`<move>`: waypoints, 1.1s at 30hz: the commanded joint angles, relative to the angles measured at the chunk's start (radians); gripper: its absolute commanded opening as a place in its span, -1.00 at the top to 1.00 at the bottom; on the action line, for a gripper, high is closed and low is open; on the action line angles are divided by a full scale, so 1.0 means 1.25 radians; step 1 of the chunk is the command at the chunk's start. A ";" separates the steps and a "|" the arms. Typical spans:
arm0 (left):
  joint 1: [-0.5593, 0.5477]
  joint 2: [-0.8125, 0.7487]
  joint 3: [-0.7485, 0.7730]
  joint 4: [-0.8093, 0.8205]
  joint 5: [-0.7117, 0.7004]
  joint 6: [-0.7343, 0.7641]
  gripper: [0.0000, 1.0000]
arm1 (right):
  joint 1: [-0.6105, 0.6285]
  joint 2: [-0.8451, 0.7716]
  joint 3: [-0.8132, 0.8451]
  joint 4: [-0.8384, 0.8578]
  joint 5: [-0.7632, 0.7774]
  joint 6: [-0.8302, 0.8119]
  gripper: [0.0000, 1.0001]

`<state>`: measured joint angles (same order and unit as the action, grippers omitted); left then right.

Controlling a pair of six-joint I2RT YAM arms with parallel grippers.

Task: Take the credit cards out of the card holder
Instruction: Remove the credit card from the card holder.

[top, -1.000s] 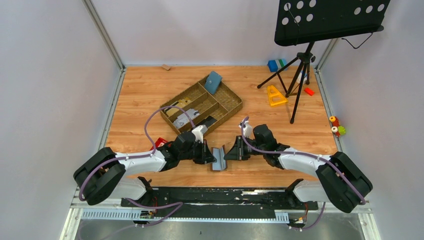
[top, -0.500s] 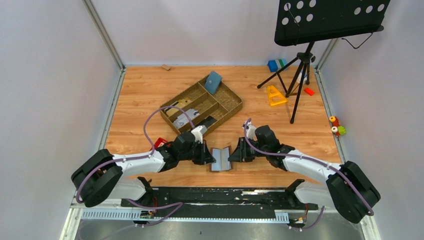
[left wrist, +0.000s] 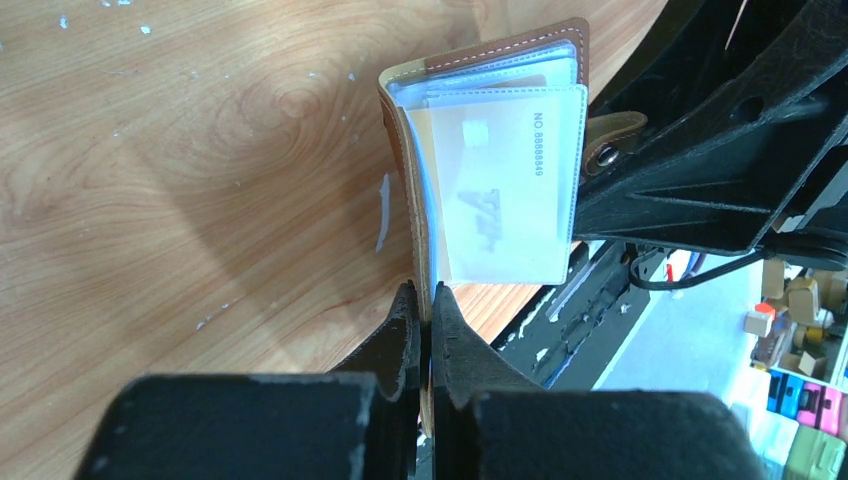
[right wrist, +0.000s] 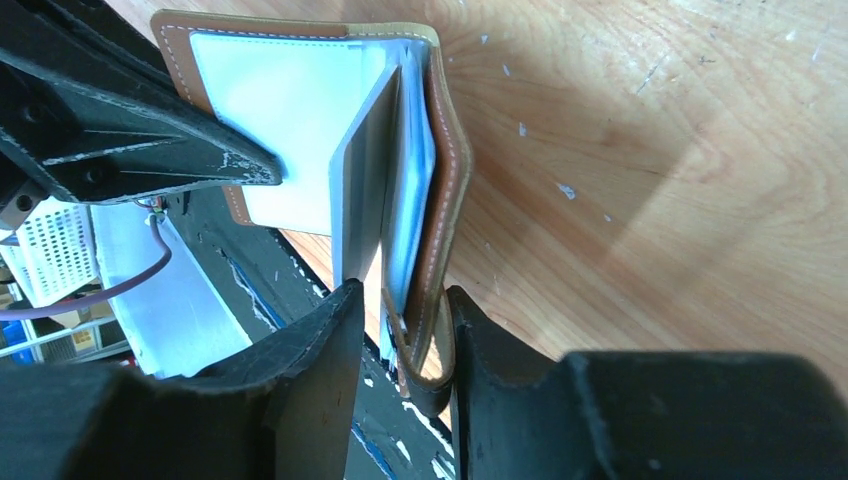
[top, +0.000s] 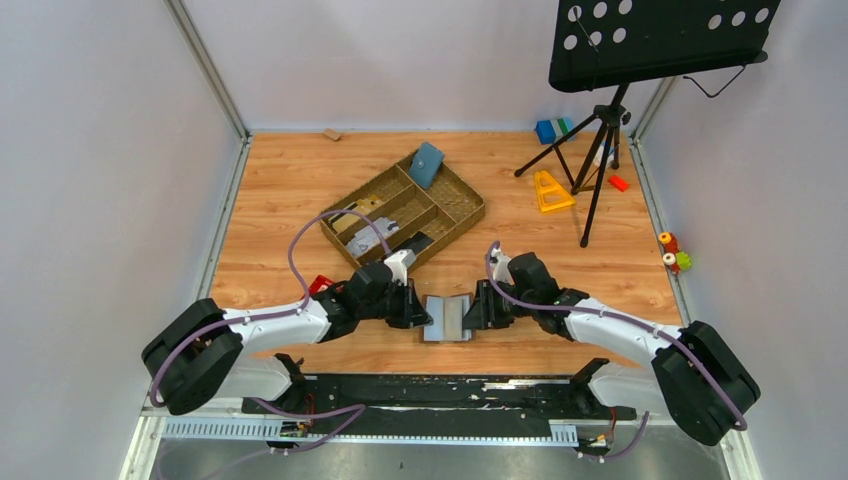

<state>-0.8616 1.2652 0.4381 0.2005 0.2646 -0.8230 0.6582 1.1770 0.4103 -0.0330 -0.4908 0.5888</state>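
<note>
The card holder [top: 446,317], brown outside with clear sleeves inside, lies spread open near the table's front edge between both arms. My left gripper [top: 428,318] is shut on its left cover edge [left wrist: 428,300]. A pale card [left wrist: 495,190] with printed numbers shows in a sleeve. In the right wrist view, my right gripper [right wrist: 405,300] straddles the holder's right cover [right wrist: 450,170] and closing tab [right wrist: 420,350]. Its jaws stand apart, with a gap on the sleeve side. The left gripper's finger [right wrist: 130,150] shows across the holder.
A woven divided tray [top: 470,222] sits behind the arms, with a blue-teal pouch [top: 426,164] leaning in its far corner. A music stand's tripod [top: 600,150], a yellow piece [top: 550,190] and small toys stand at the back right. A red item [top: 320,285] lies by the left arm.
The card holder has gone from half folded to spread wide open, its right cover swung rightward. My right gripper's jaws have widened. The left gripper kept its hold.
</note>
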 commanded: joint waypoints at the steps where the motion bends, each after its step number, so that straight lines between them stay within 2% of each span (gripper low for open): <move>1: -0.009 -0.023 0.039 0.015 -0.005 0.018 1.00 | 0.003 -0.010 0.036 -0.016 0.014 -0.023 0.24; 6: -0.013 -0.001 0.041 0.048 0.009 0.007 1.00 | 0.007 -0.008 0.031 0.051 -0.016 0.006 0.09; 9: -0.014 0.014 0.036 0.083 0.024 -0.006 1.00 | 0.014 0.005 0.039 0.058 -0.017 0.012 0.03; 14: -0.014 0.031 0.026 0.130 0.043 -0.017 1.00 | 0.029 0.023 0.034 0.078 -0.020 0.016 -0.20; 17: -0.014 0.045 0.020 0.164 0.058 -0.025 1.00 | 0.031 0.024 0.031 0.074 -0.014 0.012 -0.27; 25: -0.014 0.053 -0.002 0.226 0.075 -0.041 1.00 | 0.031 0.020 0.016 0.053 0.018 -0.003 -0.24; 33: -0.014 0.021 -0.013 0.183 0.052 -0.016 0.99 | 0.032 -0.010 -0.001 0.045 0.040 -0.003 -0.03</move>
<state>-0.8711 1.3319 0.4339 0.3862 0.3336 -0.8608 0.6926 1.2026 0.4179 0.0036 -0.4671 0.5983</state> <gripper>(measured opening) 0.017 0.530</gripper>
